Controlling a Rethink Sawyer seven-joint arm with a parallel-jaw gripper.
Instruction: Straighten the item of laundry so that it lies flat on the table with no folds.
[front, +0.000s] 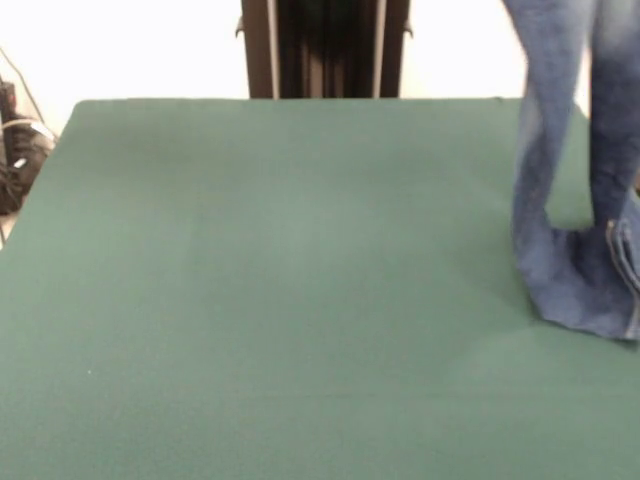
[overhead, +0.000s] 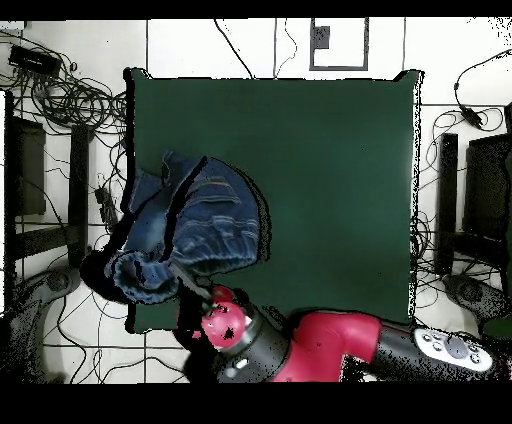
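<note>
Overhead, red arm (overhead: 330, 350) appears; frontally, only jeans (front: 570, 250) hanging

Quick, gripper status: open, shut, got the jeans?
Gripper: nearly shut, holding the jeans; the small blue denim jeans hang lifted, lower end on the dark green felt-topped table.

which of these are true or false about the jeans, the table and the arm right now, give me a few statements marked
1. The jeans hang from above, with only the lower end on the table. True.
2. The jeans lie flat with no folds. False: they are lifted and bunched.
3. In the front view, the jeans are at the table's right side. True.
4. The arm is blue. False: it is red and black.
</note>
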